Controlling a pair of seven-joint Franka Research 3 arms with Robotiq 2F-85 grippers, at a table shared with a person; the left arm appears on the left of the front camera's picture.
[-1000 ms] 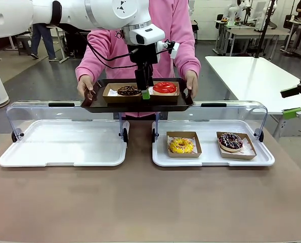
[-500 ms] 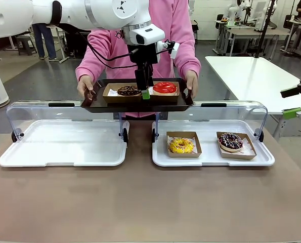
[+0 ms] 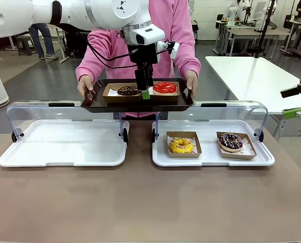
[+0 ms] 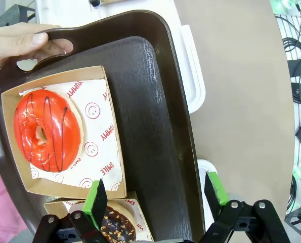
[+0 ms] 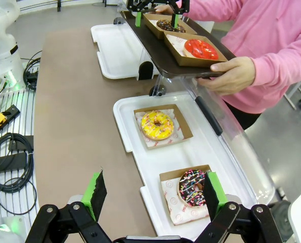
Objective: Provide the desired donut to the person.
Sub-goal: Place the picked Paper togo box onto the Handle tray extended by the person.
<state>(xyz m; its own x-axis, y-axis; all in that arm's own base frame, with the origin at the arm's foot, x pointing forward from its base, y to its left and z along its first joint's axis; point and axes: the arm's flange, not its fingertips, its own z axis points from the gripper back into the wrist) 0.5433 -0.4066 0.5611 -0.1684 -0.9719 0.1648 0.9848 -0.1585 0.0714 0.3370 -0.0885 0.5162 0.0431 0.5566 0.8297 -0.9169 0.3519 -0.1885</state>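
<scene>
The person (image 3: 170,30) in a pink sweatshirt holds a dark tray (image 3: 137,105) by both handles across the table. On it sit a chocolate donut (image 3: 128,90) and a red-glazed donut (image 3: 164,87), each in a cardboard box. My left gripper (image 3: 145,91) hangs open just above the tray, at the gap between the two boxes. In the left wrist view the red donut (image 4: 46,131) lies left of my open left gripper (image 4: 157,195), with nothing between the fingers. My right gripper (image 3: 292,103) stands open off the table's right side.
A white tray (image 3: 211,159) with a raised clear lid holds a yellow donut (image 3: 181,146) and a sprinkled chocolate donut (image 3: 230,140) in boxes. A second white tray (image 3: 64,147) lies at the left. The brown table front is bare. Cables (image 5: 8,162) lie along the table's edge.
</scene>
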